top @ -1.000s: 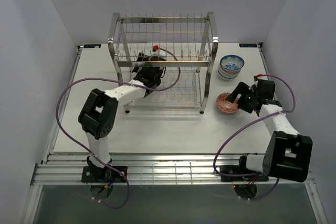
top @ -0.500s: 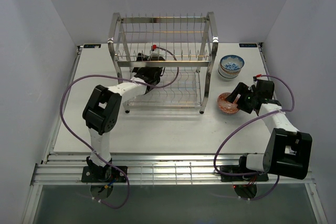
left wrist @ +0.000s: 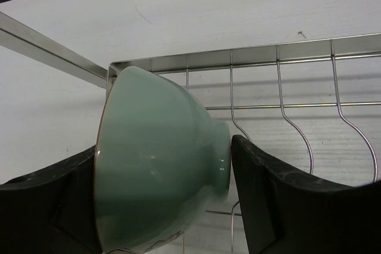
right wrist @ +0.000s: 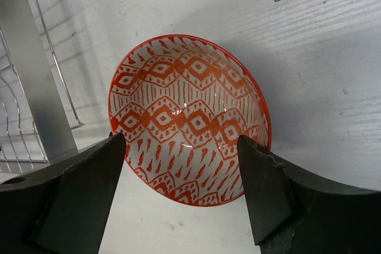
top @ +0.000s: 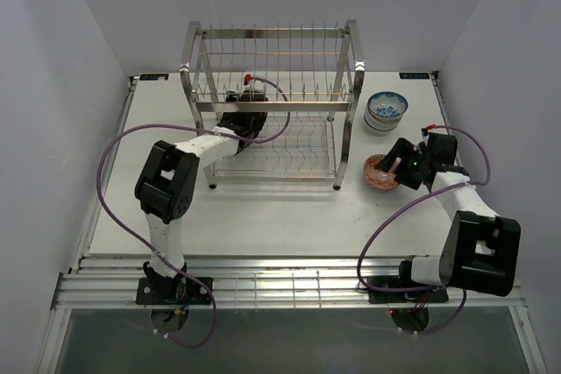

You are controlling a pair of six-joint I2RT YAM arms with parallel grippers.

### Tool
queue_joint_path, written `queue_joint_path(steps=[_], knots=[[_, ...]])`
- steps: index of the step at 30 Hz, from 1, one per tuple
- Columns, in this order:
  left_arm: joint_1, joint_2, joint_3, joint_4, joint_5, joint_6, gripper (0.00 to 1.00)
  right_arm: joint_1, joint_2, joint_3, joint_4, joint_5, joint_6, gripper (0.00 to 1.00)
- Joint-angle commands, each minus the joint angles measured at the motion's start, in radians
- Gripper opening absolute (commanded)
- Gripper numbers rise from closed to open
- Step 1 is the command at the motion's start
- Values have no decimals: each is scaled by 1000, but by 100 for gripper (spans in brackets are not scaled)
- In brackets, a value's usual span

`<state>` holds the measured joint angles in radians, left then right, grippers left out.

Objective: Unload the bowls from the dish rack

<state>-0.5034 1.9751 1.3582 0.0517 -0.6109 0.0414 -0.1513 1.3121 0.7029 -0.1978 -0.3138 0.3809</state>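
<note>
green bowl (left wrist: pixel 158 165), dish rack (left wrist: pixel 280 52) wires behind

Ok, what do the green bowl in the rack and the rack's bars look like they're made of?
Green bowl: probably glazed ceramic. Its pale-green surface is smooth, with a soft sheen. Dish rack: metal wire and flat bar, likely polished or chromed steel, going by the bright silvery reflections.
</note>
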Motion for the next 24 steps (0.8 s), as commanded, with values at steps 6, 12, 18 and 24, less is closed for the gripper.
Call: queue_joint_path(steps=[6, 12, 18, 24], knots=[[17, -90, -24, -10, 120, -75, 74, -11, 7, -10, 29, -2, -16, 81], [20, -102, -18, -15, 152, -69, 65, -11, 6, -14, 29, 4, -17, 80], [22, -117, -14, -27, 161, -67, 58, -11, 6, -17, 29, 5, -17, 80], [25, -177, -56, 0, 210, -90, 56, -11, 7, -20, 29, 7, -19, 79]])
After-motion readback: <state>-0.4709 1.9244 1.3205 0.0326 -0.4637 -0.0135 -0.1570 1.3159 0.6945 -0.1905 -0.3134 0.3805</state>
